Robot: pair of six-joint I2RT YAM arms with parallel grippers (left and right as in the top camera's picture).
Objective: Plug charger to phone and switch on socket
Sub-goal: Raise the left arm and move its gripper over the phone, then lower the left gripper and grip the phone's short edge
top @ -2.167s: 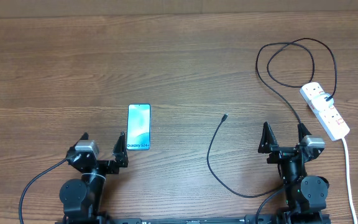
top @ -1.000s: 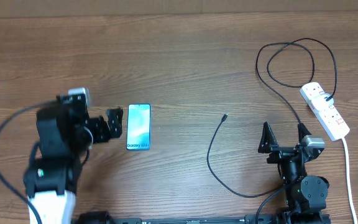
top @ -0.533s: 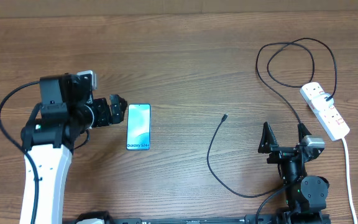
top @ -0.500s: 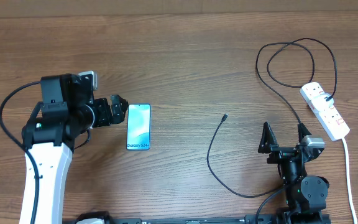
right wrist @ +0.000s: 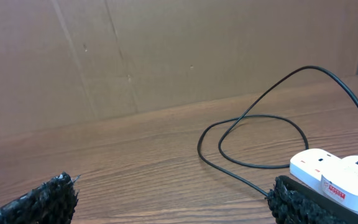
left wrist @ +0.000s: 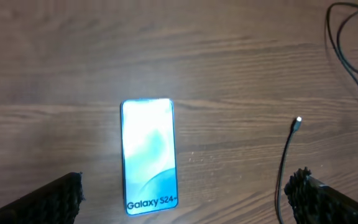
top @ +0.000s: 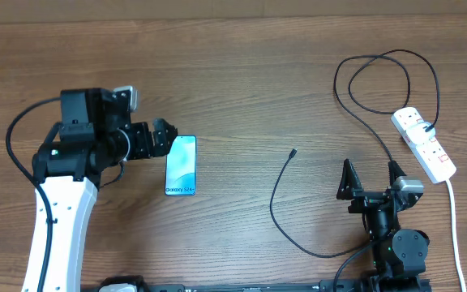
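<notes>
Left hand (top: 160, 139) swung up beside phone (top: 181, 165); spread wide, empty, seemingly not touching it. Right hand (top: 370, 173) wide, empty.

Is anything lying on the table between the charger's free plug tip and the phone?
Nothing visible: only bare table separates the charger's plug tip from the phone. The socket sits far to the right, off that path.
</notes>
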